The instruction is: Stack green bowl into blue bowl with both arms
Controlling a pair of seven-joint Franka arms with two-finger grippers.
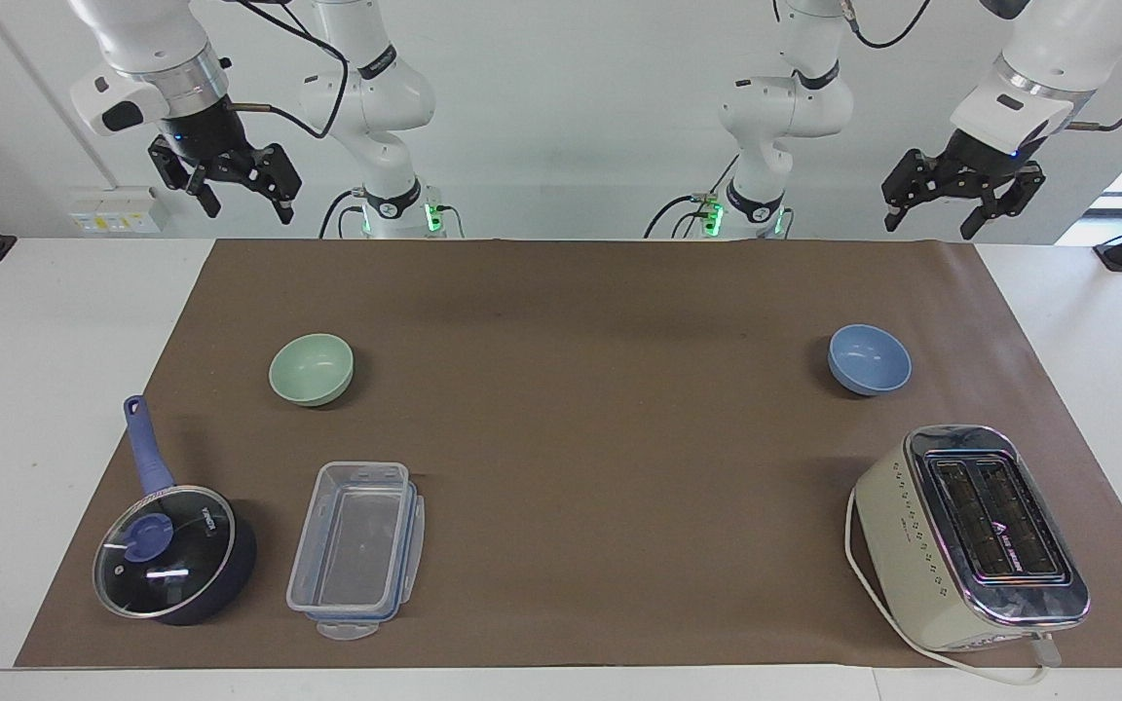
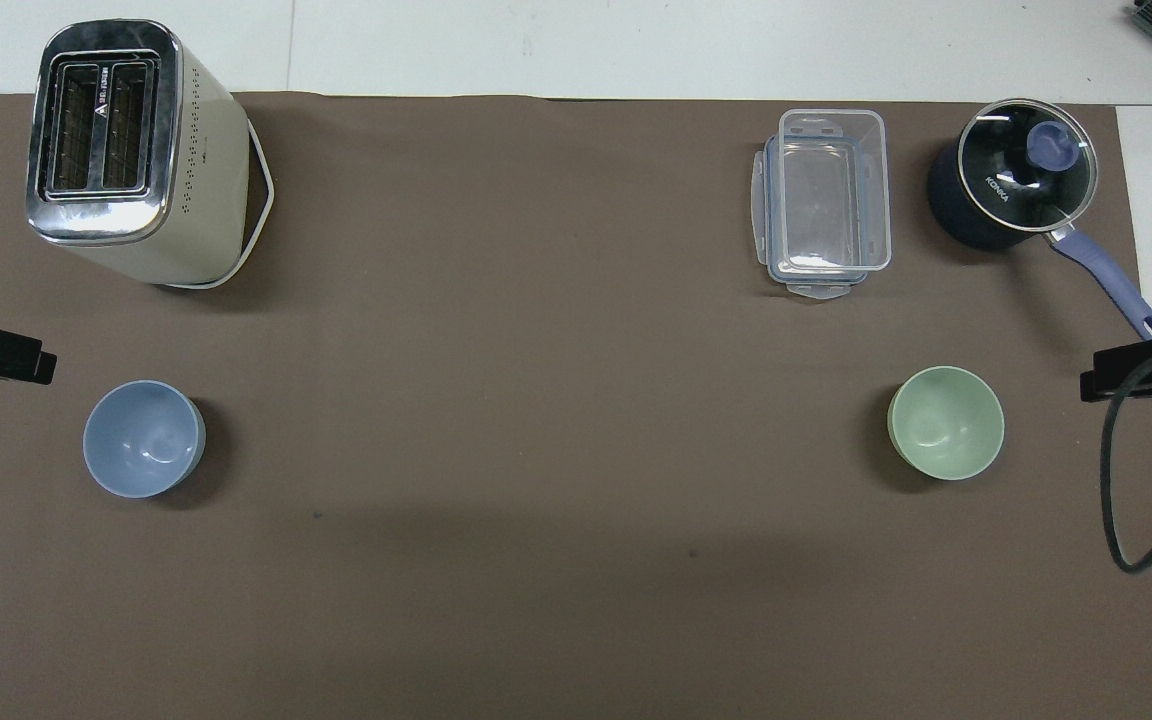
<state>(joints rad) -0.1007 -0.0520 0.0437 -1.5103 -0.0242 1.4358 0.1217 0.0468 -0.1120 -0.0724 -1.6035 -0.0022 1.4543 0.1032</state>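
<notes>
The green bowl (image 1: 311, 368) stands upright on the brown mat (image 1: 561, 321) toward the right arm's end of the tabletop (image 1: 55, 321), empty. The blue bowl (image 1: 869, 358) stands upright toward the left arm's end, also empty, well apart from the green one and about as near to the robots.

Farther from the robots than the green bowl lie a clear plastic container (image 1: 356, 550) and, beside it at the mat's edge, a dark blue saucepan (image 1: 174, 552) with a glass lid; the lid's rim carries the word "KONKA" (image 2: 997, 189). Farther from the robots than the blue bowl lies a cream toaster (image 1: 972, 537) with a chrome top; a small logo and lettering sit between its slots, too small to read.

The right hand (image 1: 240, 200) hangs raised over the right arm's end of the tabletop, fingers spread wide, holding nothing. The left hand (image 1: 933, 214) hangs likewise at its own end, wide and empty.
</notes>
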